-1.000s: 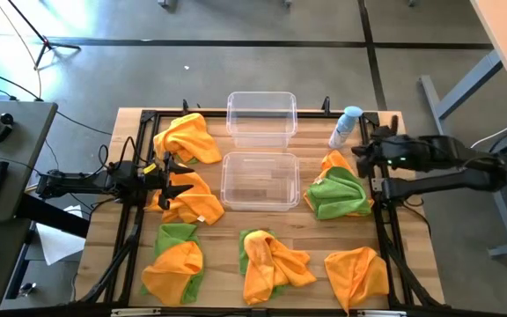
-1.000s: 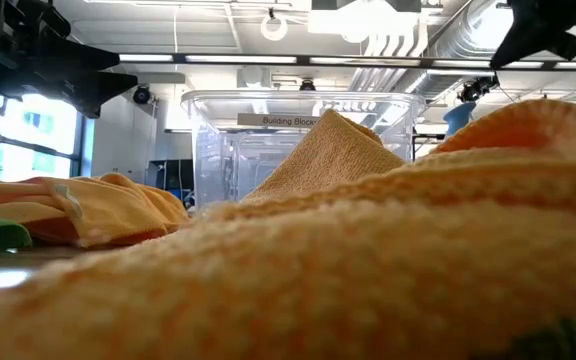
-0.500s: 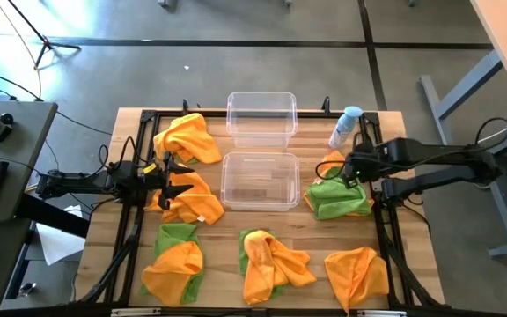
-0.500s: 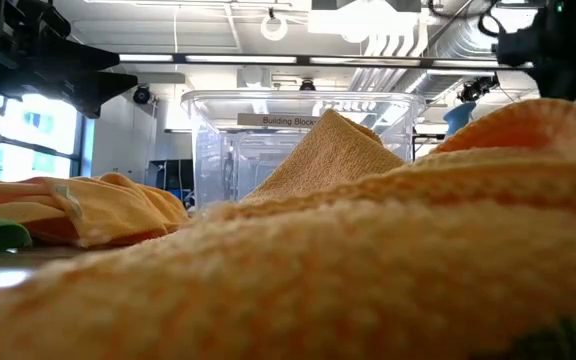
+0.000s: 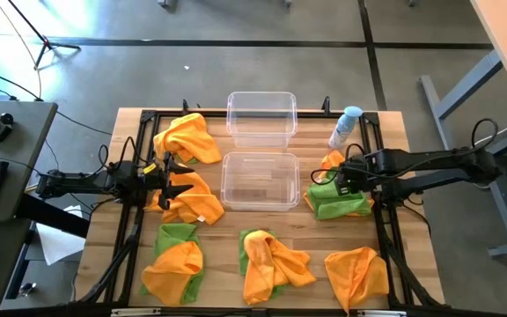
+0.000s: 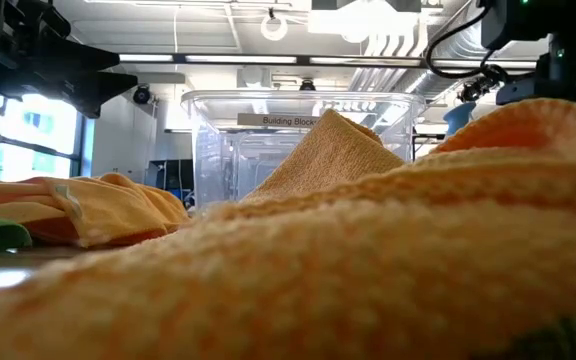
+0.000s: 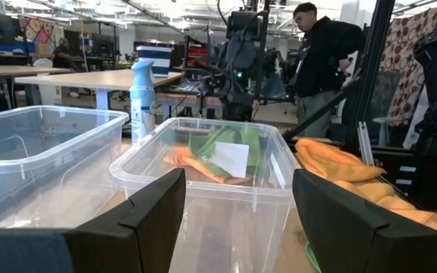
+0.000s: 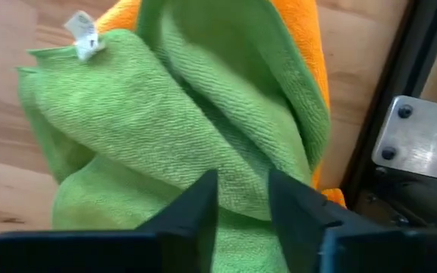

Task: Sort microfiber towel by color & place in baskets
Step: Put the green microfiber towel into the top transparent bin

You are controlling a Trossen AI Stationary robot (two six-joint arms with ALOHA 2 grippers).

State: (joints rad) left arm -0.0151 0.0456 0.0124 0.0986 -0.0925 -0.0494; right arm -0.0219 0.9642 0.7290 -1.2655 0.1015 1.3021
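Right gripper (image 5: pixel 340 179) has descended over the green towel (image 5: pixel 337 197), fingers parted; left gripper (image 5: pixel 167 177) spread

Robotics lab: exposed ducts (image 6: pixel 388 45), workbenches (image 7: pixel 89 80)

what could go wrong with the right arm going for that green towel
The green towel lies on top of an orange towel, so the right gripper, jaws apart just above it, might pinch both colors together. The spray bottle stands close behind the arm and could get knocked over on the lift.
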